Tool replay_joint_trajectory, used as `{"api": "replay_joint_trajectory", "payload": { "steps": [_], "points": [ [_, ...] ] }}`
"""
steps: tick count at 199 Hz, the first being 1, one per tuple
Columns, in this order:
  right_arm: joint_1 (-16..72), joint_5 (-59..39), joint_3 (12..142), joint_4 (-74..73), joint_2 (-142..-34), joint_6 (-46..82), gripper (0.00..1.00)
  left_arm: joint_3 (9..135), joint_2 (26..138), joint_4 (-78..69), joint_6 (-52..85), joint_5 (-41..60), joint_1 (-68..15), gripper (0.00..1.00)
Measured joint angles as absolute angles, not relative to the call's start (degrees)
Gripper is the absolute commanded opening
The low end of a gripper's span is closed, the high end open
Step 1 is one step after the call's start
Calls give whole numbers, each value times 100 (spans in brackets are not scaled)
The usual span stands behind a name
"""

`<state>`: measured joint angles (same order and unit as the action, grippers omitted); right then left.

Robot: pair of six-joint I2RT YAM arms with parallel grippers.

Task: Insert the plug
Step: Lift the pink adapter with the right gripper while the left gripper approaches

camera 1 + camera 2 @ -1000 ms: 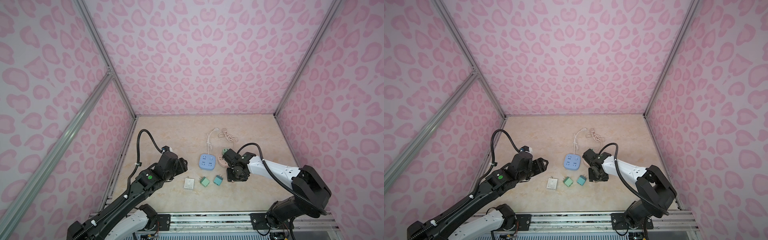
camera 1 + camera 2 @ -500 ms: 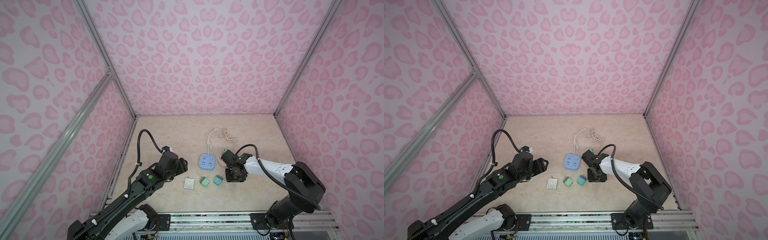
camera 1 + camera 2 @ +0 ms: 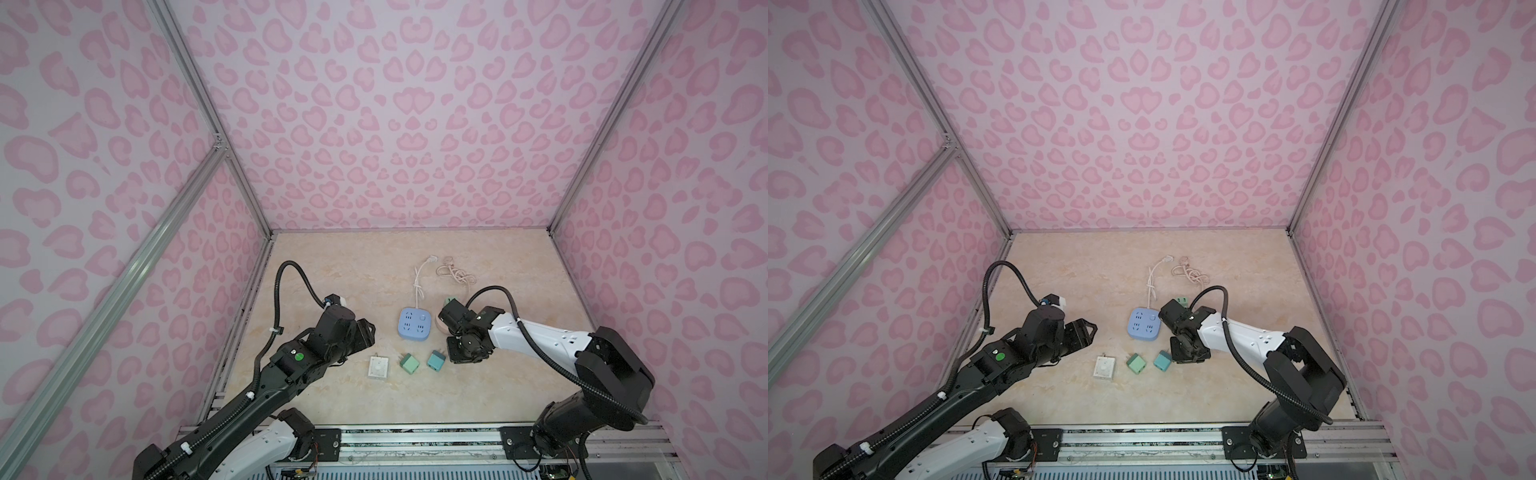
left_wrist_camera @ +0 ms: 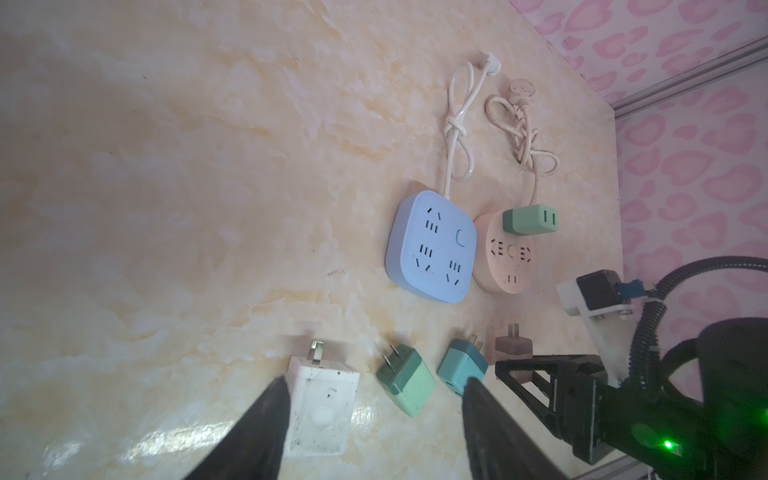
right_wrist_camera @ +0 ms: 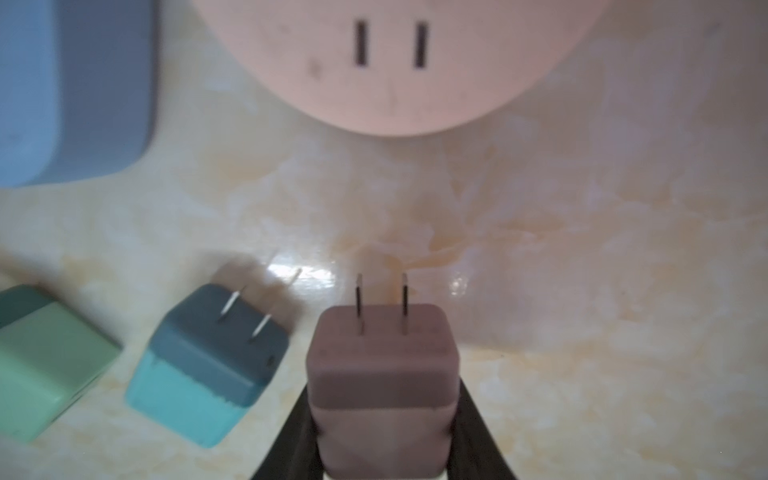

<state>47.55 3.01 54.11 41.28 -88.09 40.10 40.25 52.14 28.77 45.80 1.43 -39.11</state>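
Note:
A mauve-pink plug sits between the fingers of my right gripper, which is shut on its sides. Its two prongs point at the round pink socket, a short gap away. In the left wrist view that plug is low over the table beside the teal plug, and whether it is lifted is unclear. In both top views the right gripper hides it. My left gripper stands open above the white plug and the green plug, holding nothing.
A blue square power strip lies left of the pink socket, which has a green plug in its far side. A teal plug lies close to the right gripper. Two knotted cords trail toward the back wall.
The right gripper's jaws have closed onto the mauve-pink plug, and that arm has shifted slightly left. The left arm has stayed in place.

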Motion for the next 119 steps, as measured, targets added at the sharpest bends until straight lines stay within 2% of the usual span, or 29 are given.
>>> {"api": "replay_joint_trajectory", "payload": {
  "steps": [49, 119],
  "points": [
    [5238, 261, 5819, 4453, -8246, 3221, 3, 4027, 5579, 2617, 4477, 1098, -3911, 65],
    [5662, -574, 5778, 3682, -7850, 2506, 3, 3741, 6058, 969, 4821, 2469, -3966, 61]
  ]
}}
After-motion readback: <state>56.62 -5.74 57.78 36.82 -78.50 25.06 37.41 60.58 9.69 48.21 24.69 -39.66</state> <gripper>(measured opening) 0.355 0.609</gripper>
